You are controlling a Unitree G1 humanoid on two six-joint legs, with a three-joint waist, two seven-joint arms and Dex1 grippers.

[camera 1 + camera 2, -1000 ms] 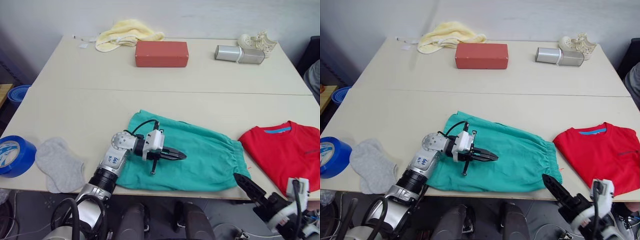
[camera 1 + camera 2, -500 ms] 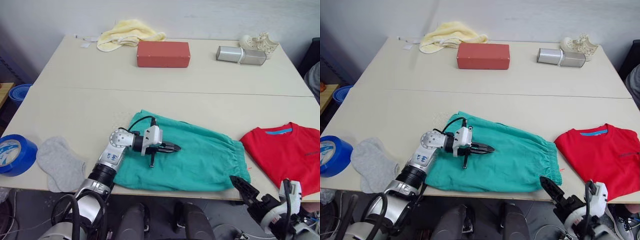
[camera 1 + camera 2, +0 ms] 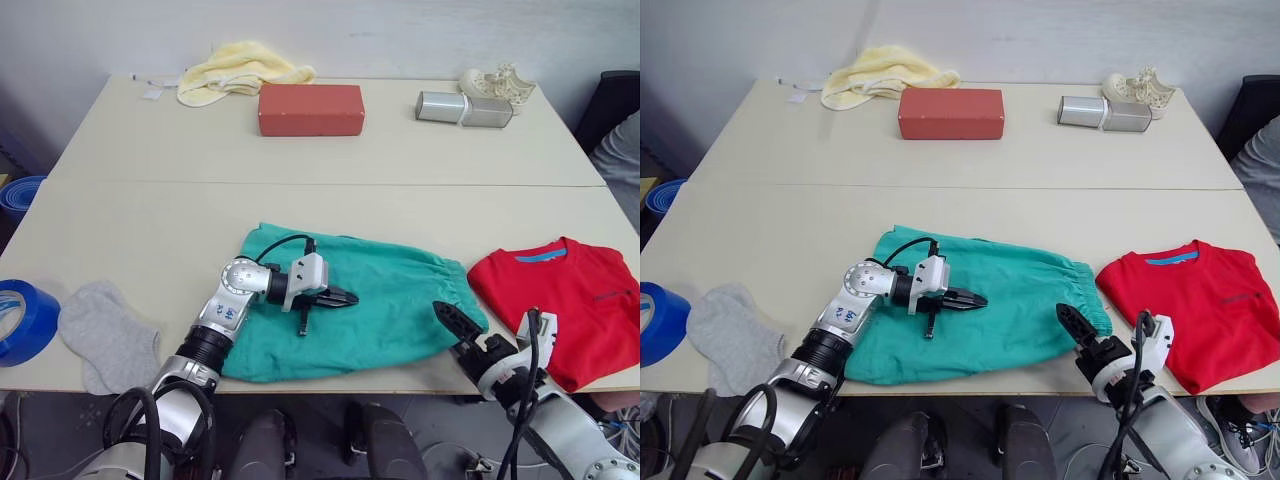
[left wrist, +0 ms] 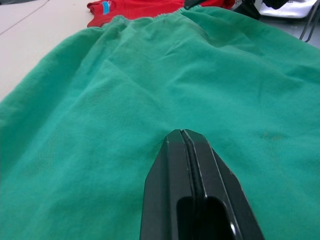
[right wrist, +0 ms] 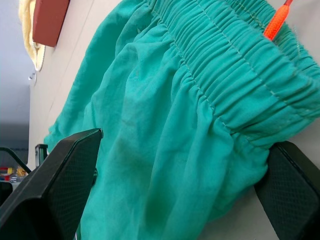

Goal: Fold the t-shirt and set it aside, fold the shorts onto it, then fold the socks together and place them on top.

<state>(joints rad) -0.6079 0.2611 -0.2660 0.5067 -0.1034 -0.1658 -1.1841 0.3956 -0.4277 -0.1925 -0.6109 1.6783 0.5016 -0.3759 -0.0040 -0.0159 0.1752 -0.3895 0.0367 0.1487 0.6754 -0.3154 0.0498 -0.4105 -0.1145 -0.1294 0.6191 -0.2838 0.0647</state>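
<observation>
Sideways, the shorts (image 3: 390,310) lie lengthwise, waistband toward the t-shirt (image 3: 565,300).

A pale beige table (image 3: 150,200) carries everything, with a thin seam running across its middle (it looks like two tops pushed together). Along the far edge lie a pale yellow towel (image 3: 235,70), bunched up, a red rectangular box (image 3: 310,109) just beside it, then a silver cylinder (image 3: 464,108) on its side, touching a cream-coloured ornament (image 3: 497,82). On the near half the teal shorts (image 3: 400,305) lie spread flat, waistband toward the red t-shirt (image 3: 565,300), which sits folded near the right edge. At the near left corner rest the grey socks (image 3: 105,335) and, next to them, a blue roll of tape (image 3: 22,320).
</observation>
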